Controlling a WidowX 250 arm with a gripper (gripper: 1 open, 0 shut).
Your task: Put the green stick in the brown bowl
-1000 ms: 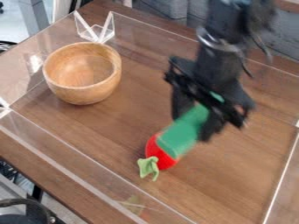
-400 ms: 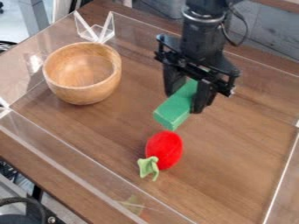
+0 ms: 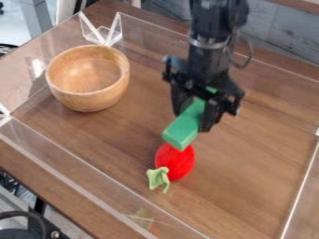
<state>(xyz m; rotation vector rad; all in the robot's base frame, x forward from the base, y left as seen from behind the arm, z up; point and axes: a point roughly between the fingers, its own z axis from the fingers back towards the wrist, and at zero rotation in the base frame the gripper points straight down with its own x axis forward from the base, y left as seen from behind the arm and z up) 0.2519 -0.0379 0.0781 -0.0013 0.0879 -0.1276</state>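
Brown bowl (image 3: 88, 77) is sitting empty at the left of the counter (image 3: 112, 149), same spot as a second ago, nothing inside it. Right of the bowl and well apart from it, my gripper (image 3: 201, 105) is pointing straight down over the green stick (image 3: 187, 127). A second ago my arm was blurred and further right of the bowl, low over the stick; now I'm sitting more upright and a bit closer to the bowl. The stick is looking shifted too: it was overlapping the red strawberry toy (image 3: 174, 161), now its upper end is up between my jaws and its lower end is just above the toy, tilted. My jaws are standing partway open around that upper end; I'm judging they're pinching the stick, though contact itself is hard to confirm. For the task this means the pickup is likely in hand, and the carry across to the bowl is not yet done.
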